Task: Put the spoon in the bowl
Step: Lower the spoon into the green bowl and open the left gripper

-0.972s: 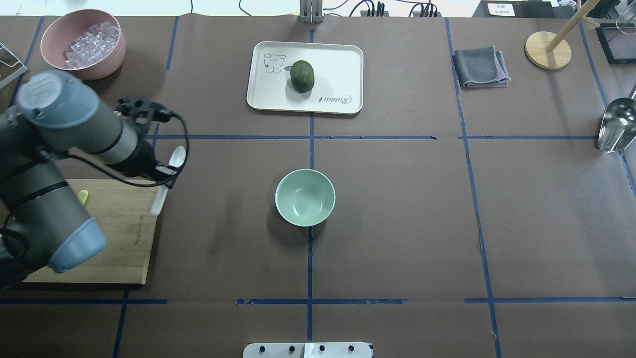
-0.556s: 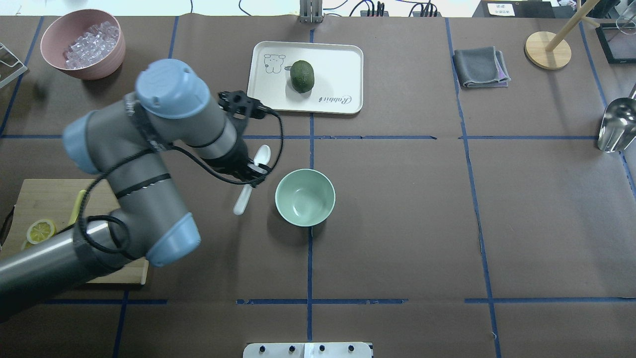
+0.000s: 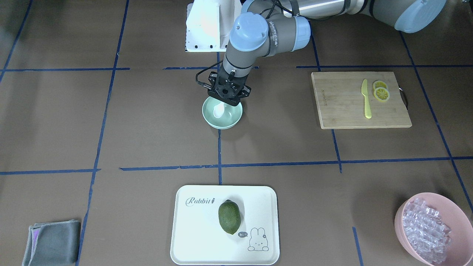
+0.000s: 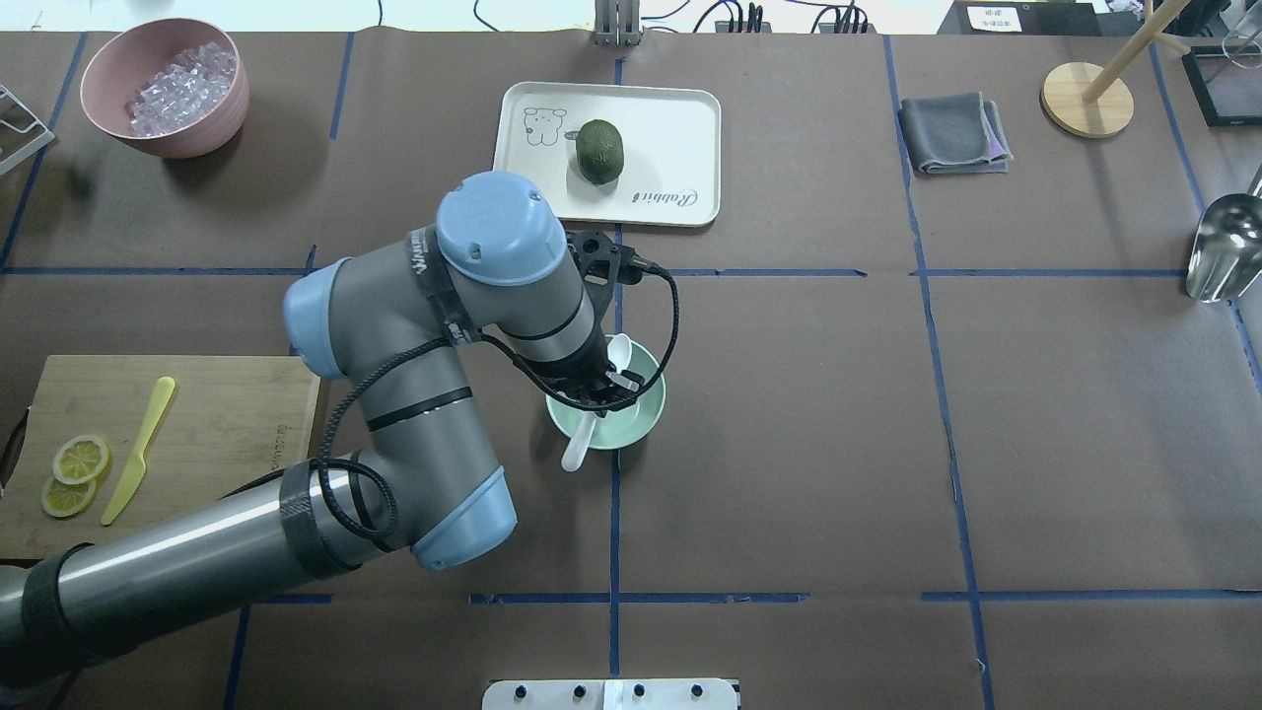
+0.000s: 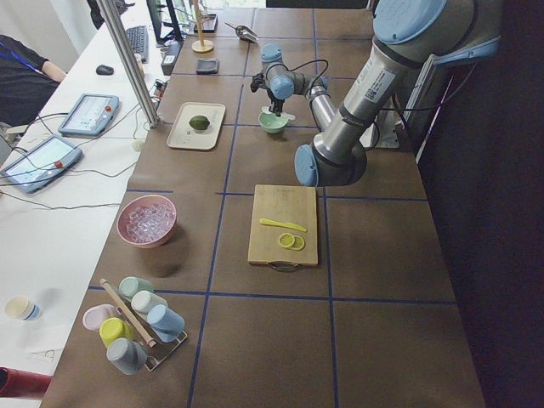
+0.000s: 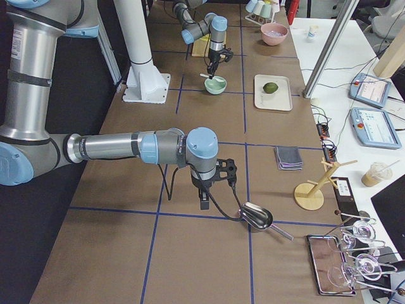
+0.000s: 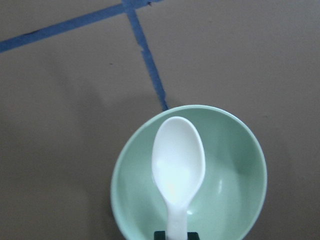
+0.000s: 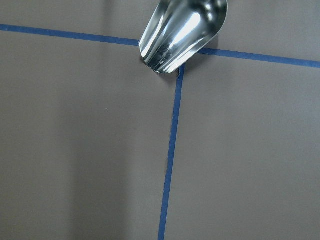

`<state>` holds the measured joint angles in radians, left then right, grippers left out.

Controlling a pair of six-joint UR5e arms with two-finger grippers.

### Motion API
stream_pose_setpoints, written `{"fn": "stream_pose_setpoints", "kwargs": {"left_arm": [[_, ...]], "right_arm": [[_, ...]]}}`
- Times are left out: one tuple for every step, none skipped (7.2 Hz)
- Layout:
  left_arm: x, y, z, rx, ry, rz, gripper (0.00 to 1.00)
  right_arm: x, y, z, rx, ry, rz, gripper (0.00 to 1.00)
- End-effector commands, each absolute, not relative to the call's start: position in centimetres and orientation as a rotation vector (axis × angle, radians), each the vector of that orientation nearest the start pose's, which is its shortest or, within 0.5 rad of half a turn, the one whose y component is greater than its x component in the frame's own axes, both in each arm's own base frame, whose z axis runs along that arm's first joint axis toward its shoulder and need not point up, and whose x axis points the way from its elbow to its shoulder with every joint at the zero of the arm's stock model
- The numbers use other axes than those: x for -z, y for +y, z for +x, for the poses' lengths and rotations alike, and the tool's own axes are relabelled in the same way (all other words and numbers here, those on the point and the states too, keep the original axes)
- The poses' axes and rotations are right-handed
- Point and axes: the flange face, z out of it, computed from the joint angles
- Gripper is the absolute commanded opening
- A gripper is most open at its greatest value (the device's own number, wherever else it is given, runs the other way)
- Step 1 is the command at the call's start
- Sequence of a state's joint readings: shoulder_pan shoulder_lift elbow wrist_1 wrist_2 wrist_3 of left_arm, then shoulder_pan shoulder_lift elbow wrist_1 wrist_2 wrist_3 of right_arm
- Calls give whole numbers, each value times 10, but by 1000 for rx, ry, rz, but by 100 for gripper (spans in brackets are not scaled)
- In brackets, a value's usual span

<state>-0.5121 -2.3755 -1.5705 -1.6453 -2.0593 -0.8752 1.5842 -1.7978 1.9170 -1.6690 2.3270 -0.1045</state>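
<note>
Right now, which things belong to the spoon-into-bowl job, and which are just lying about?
In the job: spoon, its scoop over the bowl, gripped by the left gripper.

Lying about: tray with green fruit; pink bowl of clear pieces; cutting board with yellow knife and lemon slices; grey cloth; metal scoop.

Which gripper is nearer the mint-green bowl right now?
Left. The left gripper hangs directly over the bowl, holding the spoon above it; the right gripper is far off toward the robot's right, beside the metal scoop.
</note>
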Motion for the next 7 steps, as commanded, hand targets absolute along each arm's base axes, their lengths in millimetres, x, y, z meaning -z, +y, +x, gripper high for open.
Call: {"fn": "stream_pose_setpoints", "kwargs": {"left_arm": [[-154,-422,582,-378,963,112,99],[-155,-422,582,-375,963,109,100],[-155,-422,581,-373,961,110,100],[-155,-424,578,-373,959,110,100],[-158,-436,567,-356,955,113,100],[-178,-443,554,-345,935,93,100],[-209,-452,527,-320,920,84,100]], "right_arm": [[-600,-394,70,96,-754,64,100],[-600,-394,70,94,-754,65,100],[-599,-395,70,96,-754,66,100],[-600,-394,70,94,-754,65,100],[-600,-394,70,94,-754,65,100],[-600,-394,70,94,-756,65,100],[-601,-394,70,95,-756,63,100]]}}
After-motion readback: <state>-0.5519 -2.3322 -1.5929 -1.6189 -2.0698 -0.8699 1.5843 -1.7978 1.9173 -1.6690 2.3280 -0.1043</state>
